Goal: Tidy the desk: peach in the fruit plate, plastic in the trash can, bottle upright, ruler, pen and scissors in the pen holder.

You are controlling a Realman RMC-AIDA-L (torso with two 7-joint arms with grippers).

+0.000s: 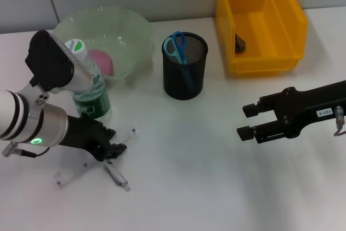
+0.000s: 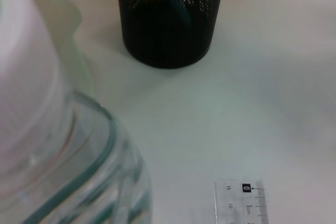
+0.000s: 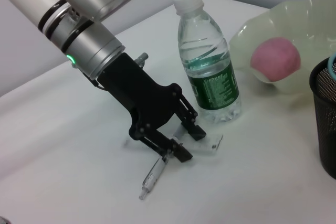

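The clear ruler (image 1: 81,167) lies flat on the white desk, crossed by a clear pen (image 1: 117,176). My left gripper (image 1: 111,149) is down over their crossing, open, fingers (image 3: 193,128) on either side of the ruler (image 3: 212,145), with the pen (image 3: 152,177) just beside. The bottle (image 1: 89,90) stands upright right behind this gripper. A pink peach (image 1: 100,61) rests in the pale green fruit plate (image 1: 132,31). Blue scissors (image 1: 175,47) stick out of the black mesh pen holder (image 1: 185,74). My right gripper (image 1: 247,121) hovers open at the right, holding nothing.
A yellow bin (image 1: 259,60) stands at the back right with a small dark object (image 1: 240,43) inside. In the left wrist view the bottle (image 2: 58,145) fills the near side, with the pen holder (image 2: 168,24) beyond and the ruler end (image 2: 241,203) below.
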